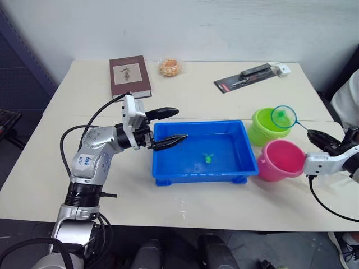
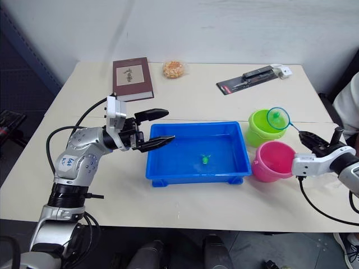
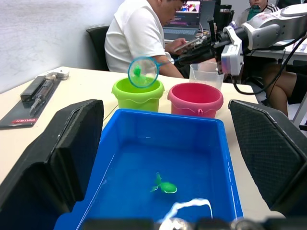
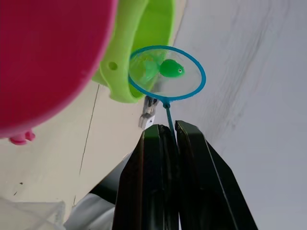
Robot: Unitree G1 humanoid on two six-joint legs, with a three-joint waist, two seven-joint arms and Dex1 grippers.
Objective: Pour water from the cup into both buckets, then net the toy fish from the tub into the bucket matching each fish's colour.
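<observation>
Right then, the right gripper (image 1: pixel 314 134) had its two black fingers squeezed tight on the thin handle of the net (image 1: pixel 284 116). The net's round blue hoop hung just over the lime green bucket (image 1: pixel 263 130). A little green fish (image 4: pixel 170 68) sat inside the hoop. The pink bucket (image 1: pixel 280 159) stood just beside the green one, nearer to the robot, and it touched the right end of the blue tub (image 1: pixel 168 168).

The tub sat in the middle of the pale table (image 1: pixel 213 207). One more green fish (image 1: pixel 208 158) lay at the bottom of the tub.

The left gripper (image 1: pixel 167 128) was at the left end of the tub. Its fingers were spread wide apart and held nothing. One finger reached over the tub's left rim.

The clear cup (image 3: pixel 207 75) stood to the right of the pink bucket.

Far back on the table lay a dark red book (image 1: pixel 129 75), a small wrapped snack (image 1: pixel 169 67) and a flat dark card pack with tools (image 1: pixel 247 78). A person in a white shirt (image 3: pixel 139 38) sat past the right end of the table.
</observation>
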